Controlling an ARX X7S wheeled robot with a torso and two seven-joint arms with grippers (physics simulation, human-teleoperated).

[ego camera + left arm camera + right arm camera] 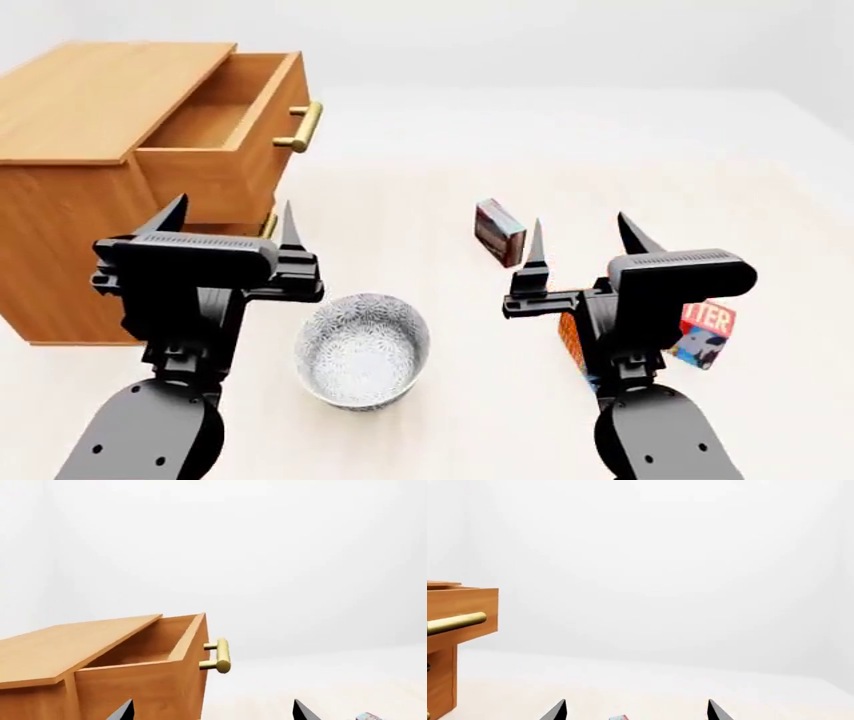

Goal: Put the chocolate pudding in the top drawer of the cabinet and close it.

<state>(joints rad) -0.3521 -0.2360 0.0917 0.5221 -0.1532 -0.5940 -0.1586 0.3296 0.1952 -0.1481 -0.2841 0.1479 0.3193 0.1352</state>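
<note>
The chocolate pudding [499, 232] is a small dark brown carton standing on the table ahead of my right gripper [578, 238]; its top corner shows in the right wrist view [618, 717] between the open fingertips. The cabinet [94, 110] stands at the left, and its top drawer [220, 120] is pulled open with its brass handle [303, 126] facing right. It looks empty in the left wrist view [143, 647]. My left gripper [230, 221] is open and empty, in front of the cabinet's near right corner.
A patterned white bowl [362, 348] sits between my arms. A red-orange butter box [703, 333] lies at the right, partly behind my right arm. The lower drawer's handle [268, 226] peeks out behind my left gripper.
</note>
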